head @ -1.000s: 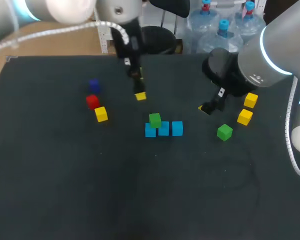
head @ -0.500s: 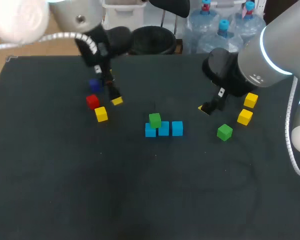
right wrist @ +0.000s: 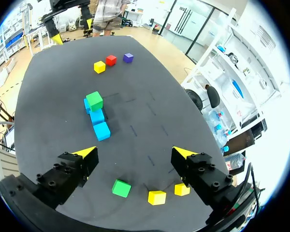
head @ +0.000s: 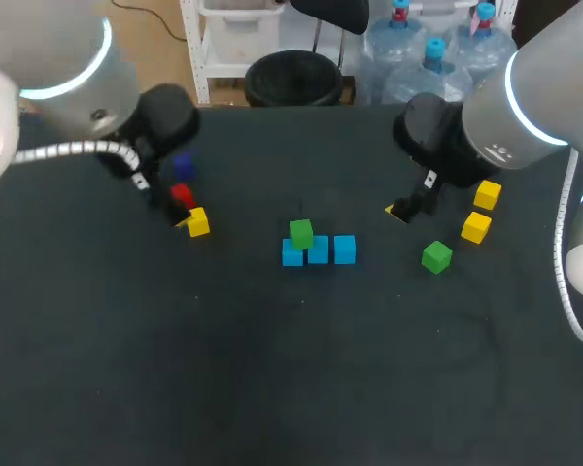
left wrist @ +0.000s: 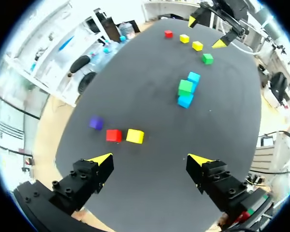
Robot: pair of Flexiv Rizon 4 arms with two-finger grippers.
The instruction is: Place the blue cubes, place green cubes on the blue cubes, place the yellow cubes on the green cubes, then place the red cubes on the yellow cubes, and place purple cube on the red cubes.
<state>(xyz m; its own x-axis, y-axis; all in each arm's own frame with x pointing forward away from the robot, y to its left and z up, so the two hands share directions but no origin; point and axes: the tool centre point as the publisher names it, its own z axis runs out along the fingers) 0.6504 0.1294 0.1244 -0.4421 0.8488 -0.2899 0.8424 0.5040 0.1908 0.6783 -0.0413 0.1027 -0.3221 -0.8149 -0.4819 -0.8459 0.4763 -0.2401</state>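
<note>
Three blue cubes (head: pixel 318 250) lie in a row mid-table, and a green cube (head: pixel 300 232) sits on the leftmost one. A loose green cube (head: pixel 436 256) and two yellow cubes (head: pixel 476 227) lie at the right. At the left are a yellow cube (head: pixel 197 222), a red cube (head: pixel 182 194) and a purple cube (head: pixel 183 165). My left gripper (head: pixel 175 209) hangs open over that left group; the yellow cube (left wrist: pixel 135 136) and red cube (left wrist: pixel 113 135) lie just ahead of its fingers. My right gripper (head: pixel 408 202) is open and empty above the table, with the loose green cube (right wrist: pixel 121 188) under it.
The left wrist view shows a second red cube (left wrist: pixel 168 34) on the far side of the table, beyond the two yellow cubes (left wrist: pixel 197 46). The front half of the dark table (head: pixel 291 369) holds no objects.
My left arm has swung from the table's back middle to the left, ending over the red and yellow cubes. The right arm and all cubes have stayed put.
</note>
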